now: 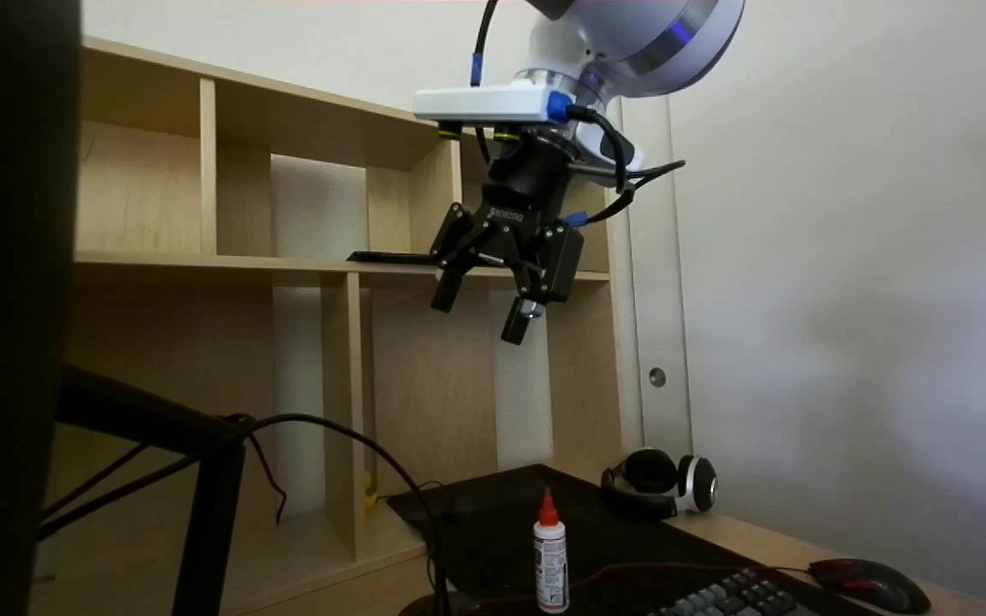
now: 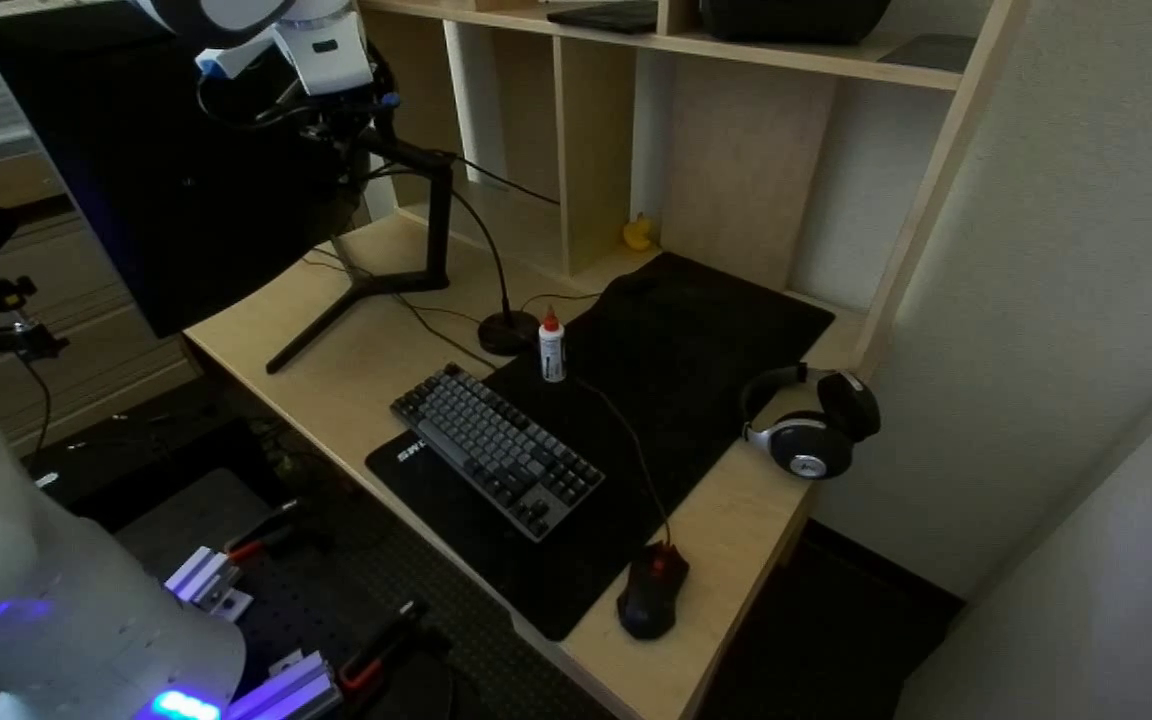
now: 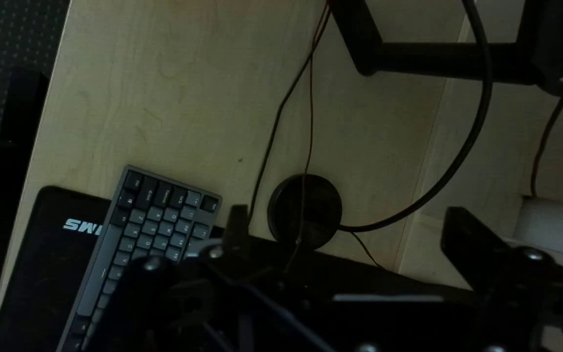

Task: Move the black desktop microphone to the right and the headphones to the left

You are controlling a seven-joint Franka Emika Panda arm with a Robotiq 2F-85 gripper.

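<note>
The black desktop microphone stands on the desk with its round dark base [image 2: 507, 333] by the mat's edge. Its thin curved stem rises toward the monitor stand; its head cannot be made out. In the wrist view its base [image 3: 305, 211] shows between the fingers, well below them, and its stem runs off the top edge. The black headphones with pale rims [image 2: 806, 440] lie at the far right desk edge; they also show in an exterior view [image 1: 660, 483]. My gripper [image 1: 478, 318] is open and empty, high above the desk; it also shows in the wrist view [image 3: 347, 217].
A white bottle with red cap [image 2: 552, 350] stands close beside the microphone base. A keyboard [image 2: 498, 450] and mouse [image 2: 653, 590] lie on or near the black mat [image 2: 696, 340]. The monitor [image 2: 166, 150], its stand [image 2: 436, 230] and the wooden shelf [image 1: 339, 274] are obstacles. Loose cables cross the desk.
</note>
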